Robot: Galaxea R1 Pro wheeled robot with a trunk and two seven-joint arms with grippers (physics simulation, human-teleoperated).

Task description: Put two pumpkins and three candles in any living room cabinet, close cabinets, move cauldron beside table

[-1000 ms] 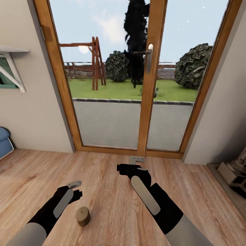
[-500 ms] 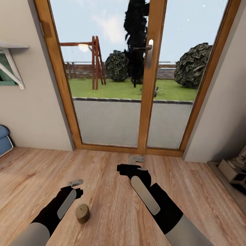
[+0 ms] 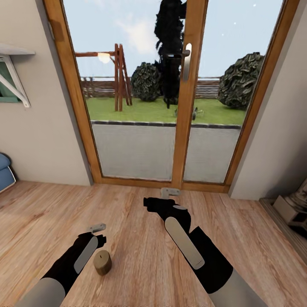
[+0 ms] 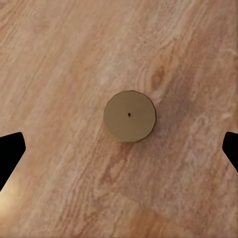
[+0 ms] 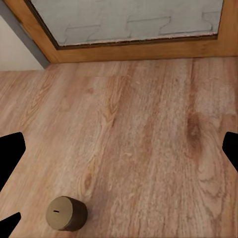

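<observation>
Left fingers: the left gripper (image 4: 119, 148) has its dark fingertips (image 4: 11, 151) set wide apart at the two sides of the left wrist view, holding nothing.
Right fingers: the right gripper (image 5: 119, 148) is spread the same way, tips (image 5: 10, 153) far apart and empty.
Candle: the brown candle (image 3: 102, 262) stands upright on the wood plank floor (image 3: 140, 256), just beside the left gripper (image 3: 97, 233) and apart from it; from above, in the left wrist view, its round top (image 4: 130, 116) with a small dark wick dot sits between the two tips, a little higher in that picture.
Writing: none readable on the candle or elsewhere.
Open room: bare planks on all sides of the candle; the right gripper (image 3: 169, 194) hangs near the door sill.
Edges: wood-framed glass door (image 3: 187, 106) ahead with a metal handle (image 3: 186, 62), pale walls either side.
Around: blue cushion (image 3: 5, 172) at the far left, a grey object (image 3: 294, 207) at the far right, both well apart from the candle.
</observation>
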